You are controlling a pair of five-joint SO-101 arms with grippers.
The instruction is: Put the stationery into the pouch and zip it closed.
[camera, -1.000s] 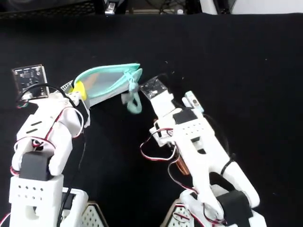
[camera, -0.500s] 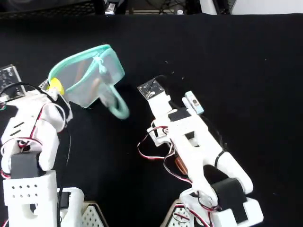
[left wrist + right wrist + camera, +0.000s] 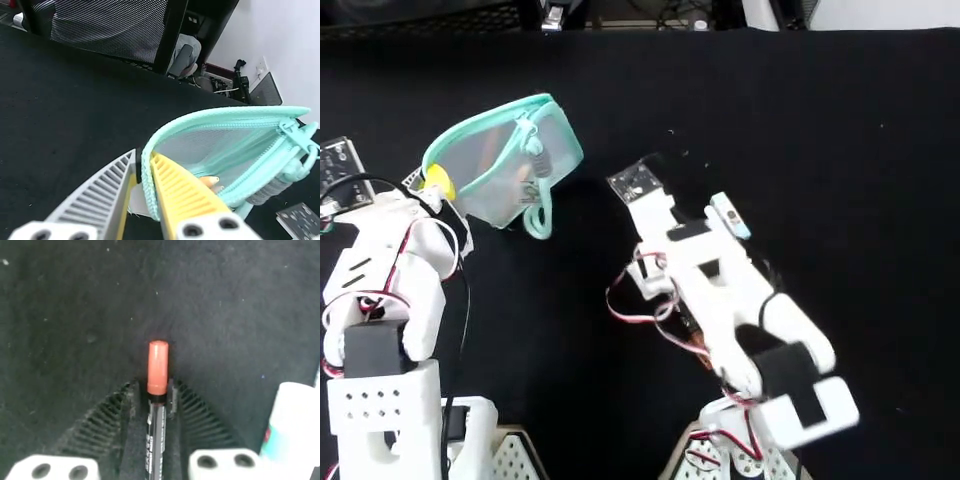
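Observation:
My left gripper (image 3: 143, 160) is shut on one end of the mint-green mesh pouch (image 3: 225, 145), the rim pinched between its yellow finger (image 3: 180, 192) and its grey finger. An orange item (image 3: 210, 181) shows through the mesh. From above, the pouch (image 3: 505, 160) is held up off the black table at the left, in the left gripper (image 3: 435, 185), and its strap loop (image 3: 540, 210) hangs down. My right gripper (image 3: 157, 390) is closing on a pen with a red cap (image 3: 157, 367), low over the cloth. The right arm (image 3: 700, 270) stands mid-table, right of the pouch.
A white tube with a teal end (image 3: 725, 215) lies beside the right arm, and it also appears close to the right gripper as the white tube (image 3: 295, 425). Black cloth (image 3: 840, 140) covers the table. A mesh chair back (image 3: 115, 25) stands beyond the far edge.
The left arm swung the pouch to the left, away from the right gripper. The strap loop swung out, then dropped to hang. The right arm has shifted and turned slightly.

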